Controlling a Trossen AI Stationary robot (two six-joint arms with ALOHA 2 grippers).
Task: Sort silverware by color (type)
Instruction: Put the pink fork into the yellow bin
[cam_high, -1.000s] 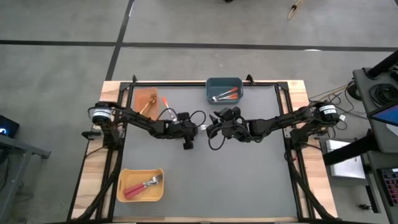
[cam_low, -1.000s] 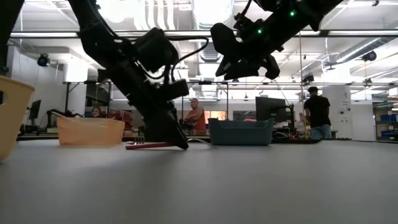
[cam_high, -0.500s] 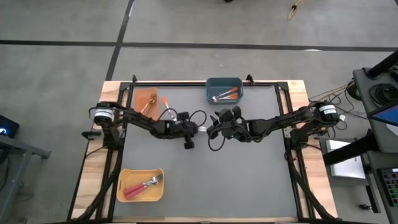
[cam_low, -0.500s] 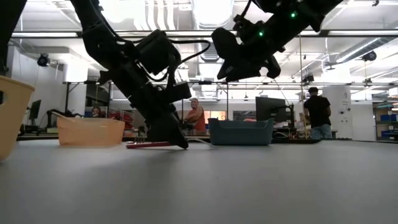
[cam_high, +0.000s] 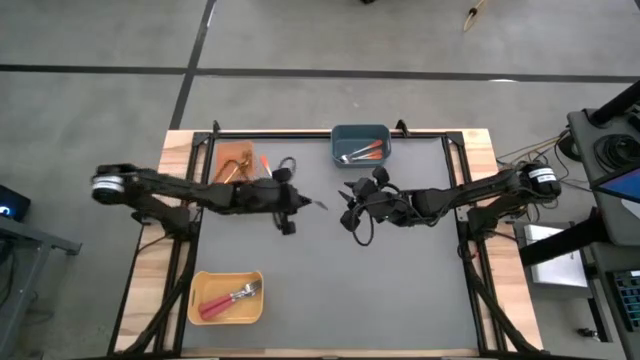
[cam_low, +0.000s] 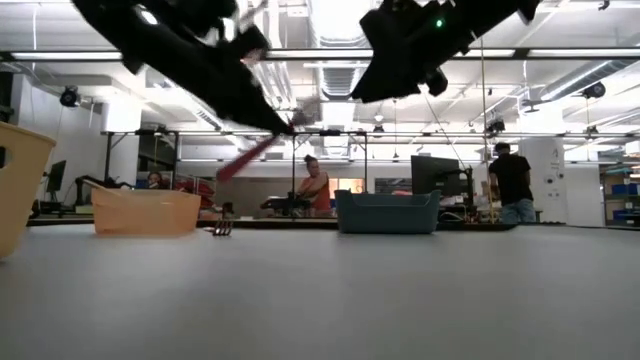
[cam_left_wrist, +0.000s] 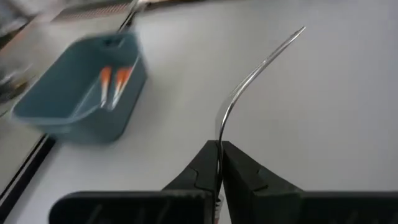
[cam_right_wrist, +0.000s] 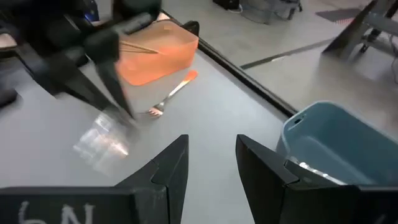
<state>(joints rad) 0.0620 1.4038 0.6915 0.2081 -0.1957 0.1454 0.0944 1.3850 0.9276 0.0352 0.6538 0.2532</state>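
Left claw (cam_left_wrist: 219, 163) clenched on red-handled fork (cam_left_wrist: 252, 68), lifted off worktop (cam_high: 400, 280). Carry level to yellow bin (cam_high: 226, 297), release low. Right claw (cam_right_wrist: 211, 163) released, idle mid-worktop.

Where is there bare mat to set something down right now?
Bare: the whole near half of the mat to the right of the yellow bin, and the right side below the right arm. Crowded: the far left corner, with the orange bin, a loose orange-handled fork and the left tool holding a fork.

Three bins (cam_high: 361, 143) and two dark arms (cam_high: 200, 193) show.
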